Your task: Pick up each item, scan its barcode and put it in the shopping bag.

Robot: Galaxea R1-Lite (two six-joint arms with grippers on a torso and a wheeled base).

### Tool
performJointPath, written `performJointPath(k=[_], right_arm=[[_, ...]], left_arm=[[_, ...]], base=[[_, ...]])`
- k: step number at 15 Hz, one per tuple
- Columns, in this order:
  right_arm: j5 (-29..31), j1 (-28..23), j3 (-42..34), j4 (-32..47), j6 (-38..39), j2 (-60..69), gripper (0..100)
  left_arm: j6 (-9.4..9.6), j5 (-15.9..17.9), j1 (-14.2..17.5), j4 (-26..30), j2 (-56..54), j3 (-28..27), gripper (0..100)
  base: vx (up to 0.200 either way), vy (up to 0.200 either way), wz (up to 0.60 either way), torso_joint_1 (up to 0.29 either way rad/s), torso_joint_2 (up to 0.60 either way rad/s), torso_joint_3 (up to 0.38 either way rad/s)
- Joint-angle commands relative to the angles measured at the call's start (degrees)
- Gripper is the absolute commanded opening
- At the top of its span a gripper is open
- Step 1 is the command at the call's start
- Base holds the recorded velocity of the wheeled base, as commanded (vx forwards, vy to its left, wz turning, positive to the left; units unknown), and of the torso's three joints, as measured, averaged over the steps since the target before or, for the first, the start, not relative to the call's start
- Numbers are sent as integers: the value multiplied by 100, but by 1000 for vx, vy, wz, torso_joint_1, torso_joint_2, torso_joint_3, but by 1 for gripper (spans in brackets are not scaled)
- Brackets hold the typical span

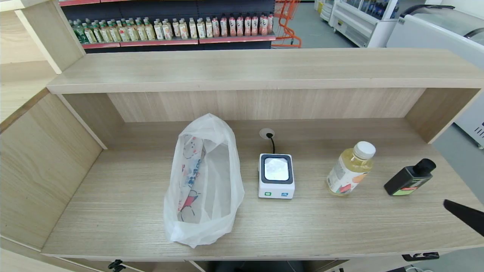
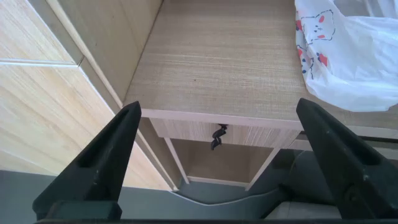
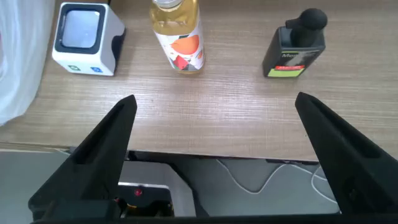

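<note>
Yellow drink bottle (image 1: 351, 170): white cap, printed label. It stands upright on the wooden counter (image 1: 321, 226), between the scanner (image 1: 276, 175) and the black bottle (image 1: 409, 179), and touches neither.

Black bottle: flat-sided, knob cap, green-and-red label. It stands upright near the counter's right end.

Shopping bag (image 1: 204, 181): thin white plastic with a cartoon print, slumped on the counter left of the scanner. Its mouth is open upward, and neither bottle is in it.

Scanner: small white box with its window facing up. A black cable (image 1: 271, 143) runs to a hole in the counter behind it.

Right gripper (image 3: 216, 102): fingers spread wide and holding nothing. It hangs just off the counter's front edge, before the two bottles.

Left gripper (image 2: 219, 109): fingers likewise wide apart and empty. It is off the front-left corner, near the bag.

Step in hand, as judged: the first pick-up, with nothing yet grasped, scanned or bagged.

Next move, as judged:
- The right arm goes forward over the counter.
- The fingers go either side of one bottle's body and close.
- The label's barcode is then turned to the scanner window. Where the barcode sits cannot be told.

Hindrances:
- The raised ledge (image 1: 264, 68) overhangs the back of the counter.
- The right side panel (image 1: 438, 113) stands near the black bottle.
- The neighbouring bottle could be knocked by a wide-spread finger.
- The bag's slack mouth may fold shut.
</note>
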State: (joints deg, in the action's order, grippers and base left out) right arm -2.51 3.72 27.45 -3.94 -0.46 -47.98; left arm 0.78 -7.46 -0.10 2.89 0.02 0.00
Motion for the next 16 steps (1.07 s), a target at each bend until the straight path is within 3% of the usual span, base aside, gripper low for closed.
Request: performJointPath(k=[1, 2, 6, 8, 12, 16], right_arm=[[23, 32, -610, -1505, 46, -2057, 100], [49, 50, -724, -2032, 46, -2514, 100], [225, 305, -715, -2559, 38, -3349, 100], [409, 454, -583, -3210, 38, -3929, 100], [664, 1017, -381, -4660, 38, -4922, 100], [893, 1439, -153, -5407, 29, -5476, 100]], left_arm=[[1, -1, 1, 1, -2, 0, 100], [1, -1, 1, 1, -2, 0, 100], [1, -1, 1, 1, -2, 0, 100], [1, -1, 1, 1, -2, 0, 100], [1, -1, 1, 1, -2, 0, 100], [1, -1, 1, 1, -2, 0, 100]], base=[[0, 0, 0, 0, 0, 0], [0, 0, 0, 0, 0, 0], [0, 0, 0, 0, 0, 0], [0, 0, 0, 0, 0, 0], [0, 0, 0, 0, 0, 0], [0, 0, 0, 0, 0, 0]])
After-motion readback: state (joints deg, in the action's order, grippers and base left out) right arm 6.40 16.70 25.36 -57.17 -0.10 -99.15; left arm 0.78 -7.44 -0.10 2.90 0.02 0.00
